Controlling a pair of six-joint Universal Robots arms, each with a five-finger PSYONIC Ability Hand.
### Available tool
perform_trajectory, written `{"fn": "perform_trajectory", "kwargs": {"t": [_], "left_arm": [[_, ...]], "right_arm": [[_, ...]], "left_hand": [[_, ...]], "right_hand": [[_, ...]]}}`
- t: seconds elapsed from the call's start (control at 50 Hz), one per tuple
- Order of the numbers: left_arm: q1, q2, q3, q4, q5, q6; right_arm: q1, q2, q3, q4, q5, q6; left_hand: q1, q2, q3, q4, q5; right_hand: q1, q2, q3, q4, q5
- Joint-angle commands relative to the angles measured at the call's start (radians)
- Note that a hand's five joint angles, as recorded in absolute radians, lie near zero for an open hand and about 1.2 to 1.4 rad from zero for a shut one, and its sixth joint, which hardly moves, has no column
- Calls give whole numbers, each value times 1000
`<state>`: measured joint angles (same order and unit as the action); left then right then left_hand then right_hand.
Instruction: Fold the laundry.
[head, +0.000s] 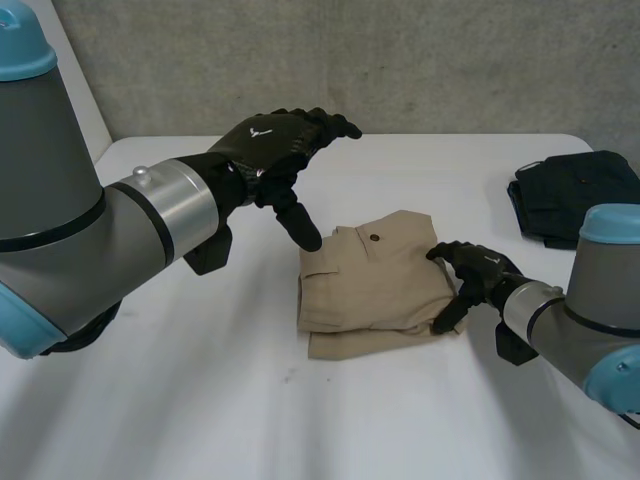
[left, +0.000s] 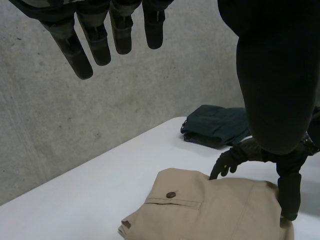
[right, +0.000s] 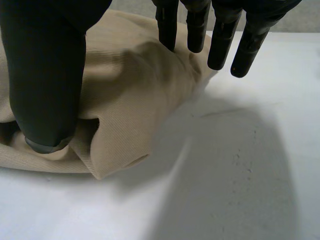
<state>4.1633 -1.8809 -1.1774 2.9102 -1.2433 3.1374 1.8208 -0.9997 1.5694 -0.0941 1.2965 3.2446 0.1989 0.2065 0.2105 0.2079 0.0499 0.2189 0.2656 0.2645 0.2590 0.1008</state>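
Tan folded trousers, near the middle of the wide white table; right hand presses their 3 o'clock edge, fingers straight; left hand hovers at 10 o'clock, fingers loosely spread.

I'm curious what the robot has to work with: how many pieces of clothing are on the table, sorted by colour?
tan garment, folded: 1
dark garment, folded: 1
Total: 2
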Motion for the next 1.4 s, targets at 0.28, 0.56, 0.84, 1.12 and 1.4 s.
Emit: {"fn": "perform_trajectory", "kwargs": {"t": [0.28,0.56,0.84,1.12,1.4], "left_arm": [[1,6,-21,3,-1,-8],[3,8,-24,1,-2,-10],[3,3,-24,3,-2,-11],[8,6,-57,56,-4,-11],[6,8,-59,56,-5,-11]], "right_arm": [[89,-182,182,-110,98,-311],[264,-120,204,-245,113,-541],[270,-19,149,-343,118,-603],[269,64,75,-368,121,-640],[233,105,-78,-386,121,-695]], "left_hand": [[9,1,-3,0,-17],[12,4,0,3,-14],[9,1,-3,0,-17],[9,1,-3,0,-17],[12,4,0,3,-14]], "right_hand": [[19,-28,-27,-21,-38],[42,-5,-3,2,-14],[259,213,214,219,203],[614,567,568,574,557],[1177,1131,1132,1137,1121]]}}
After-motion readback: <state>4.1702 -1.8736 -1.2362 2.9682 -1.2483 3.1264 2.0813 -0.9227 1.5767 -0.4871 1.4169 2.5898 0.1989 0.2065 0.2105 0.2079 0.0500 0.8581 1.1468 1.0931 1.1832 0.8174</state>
